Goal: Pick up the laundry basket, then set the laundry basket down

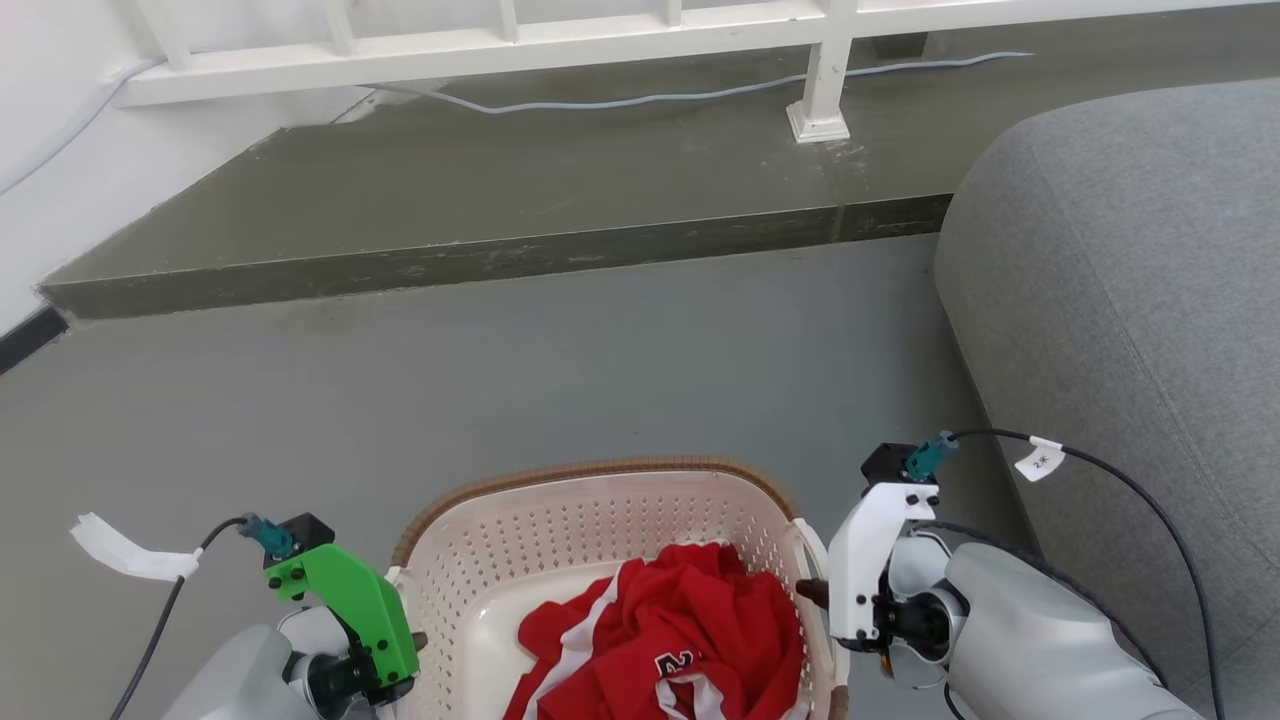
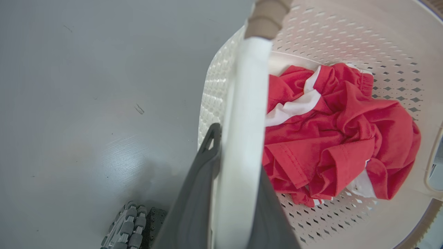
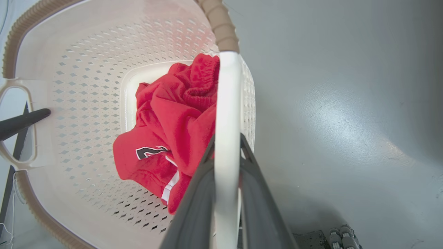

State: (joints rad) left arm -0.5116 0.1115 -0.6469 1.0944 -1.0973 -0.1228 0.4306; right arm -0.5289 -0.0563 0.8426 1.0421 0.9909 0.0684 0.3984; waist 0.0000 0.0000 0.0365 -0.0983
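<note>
Grey floor (image 1: 600, 350), laundry basket (image 1: 600, 530), tag (image 1: 1040, 461) "2米"

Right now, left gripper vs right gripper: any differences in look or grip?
The left gripper carries a green bracket; the right gripper a white bracket. The left gripper clamps the laundry basket's left handle, the right gripper the right handle. In their wrist views, the right gripper shows both fingertips beside its handle, the left gripper one. Shared: dark fingers, each shut across a white handle.

White cable tag (image 1: 1040, 460) reads "2米"; red garment (image 3: 162, 138) shows a partial "2".
</note>
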